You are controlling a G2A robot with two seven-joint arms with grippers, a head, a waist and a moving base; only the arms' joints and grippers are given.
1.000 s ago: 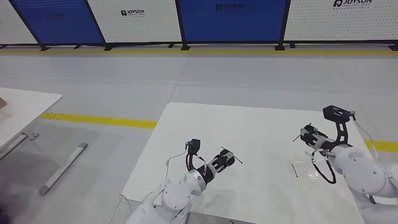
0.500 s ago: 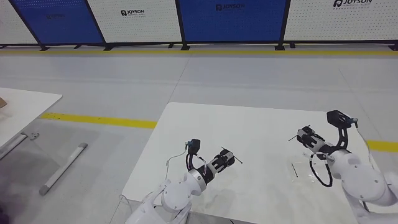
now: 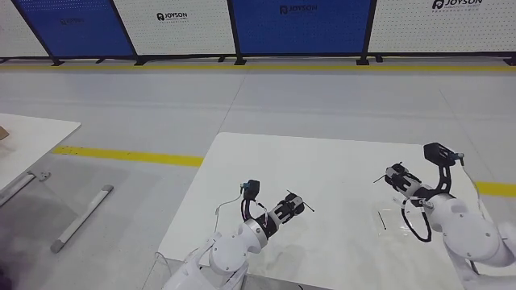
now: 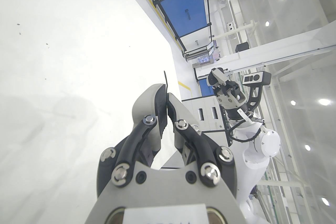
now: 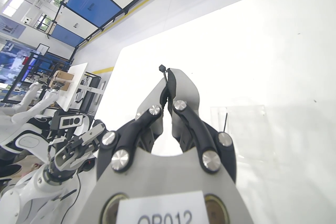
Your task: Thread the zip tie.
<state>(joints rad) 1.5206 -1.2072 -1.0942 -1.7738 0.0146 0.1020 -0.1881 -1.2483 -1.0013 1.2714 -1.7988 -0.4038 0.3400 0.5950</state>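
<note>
Snugly within right claw (image 5: 168, 79), zip tie (image 5: 162, 68).

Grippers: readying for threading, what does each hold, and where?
Left gripper pinches a black zip tie near its thin end; right gripper pinches a second zip tie just behind its head.

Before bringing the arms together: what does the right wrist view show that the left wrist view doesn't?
Right wrist view: the zip tie, head end out, pinched in the shut right gripper, and a loose tie lying in a clear tray. Left wrist view: a plain black strap tip poking from the shut left gripper. Both: the white table and the opposite arm's gripper farther off.
</note>
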